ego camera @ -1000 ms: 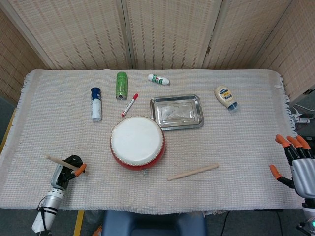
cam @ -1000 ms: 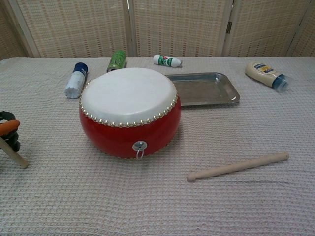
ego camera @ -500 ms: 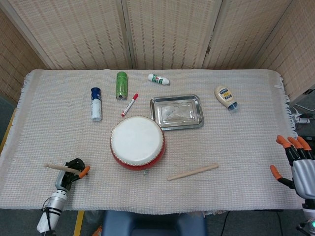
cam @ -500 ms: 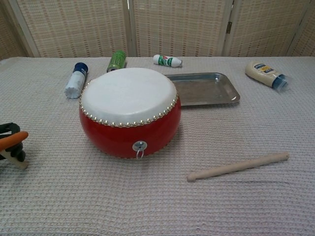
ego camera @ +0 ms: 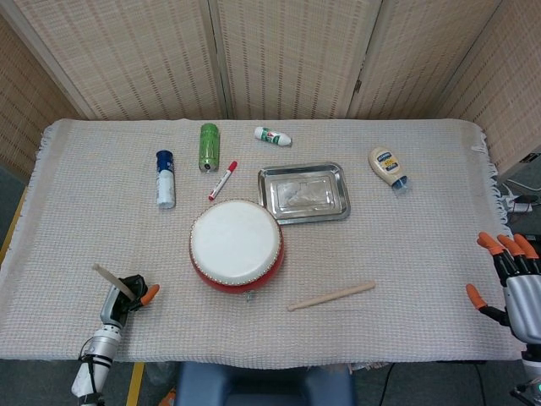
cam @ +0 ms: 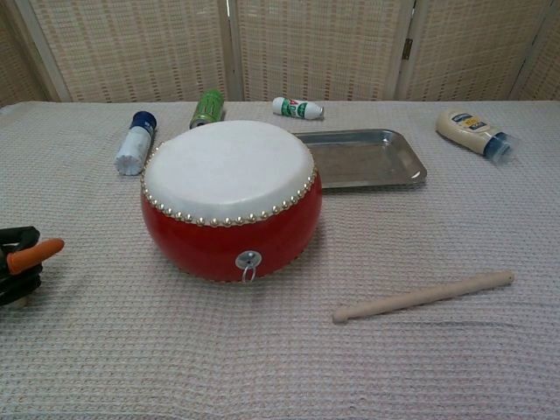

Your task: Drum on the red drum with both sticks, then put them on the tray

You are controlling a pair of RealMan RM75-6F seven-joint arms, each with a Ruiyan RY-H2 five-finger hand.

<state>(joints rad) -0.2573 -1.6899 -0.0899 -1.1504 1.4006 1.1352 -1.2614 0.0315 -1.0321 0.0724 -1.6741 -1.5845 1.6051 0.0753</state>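
left hand [ego camera: 127, 292] grips stick [ego camera: 107, 279], head view only

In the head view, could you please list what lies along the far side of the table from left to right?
Blue-capped white bottle → green can → red marker → small white tube → metal tray → mayonnaise bottle.

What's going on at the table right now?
The left hand grips one drumstick near the table's front left edge, short of the red drum. The second drumstick lies on the cloth in front of the drum. The right hand hangs open off the right edge, holding nothing. The tray holds no sticks.
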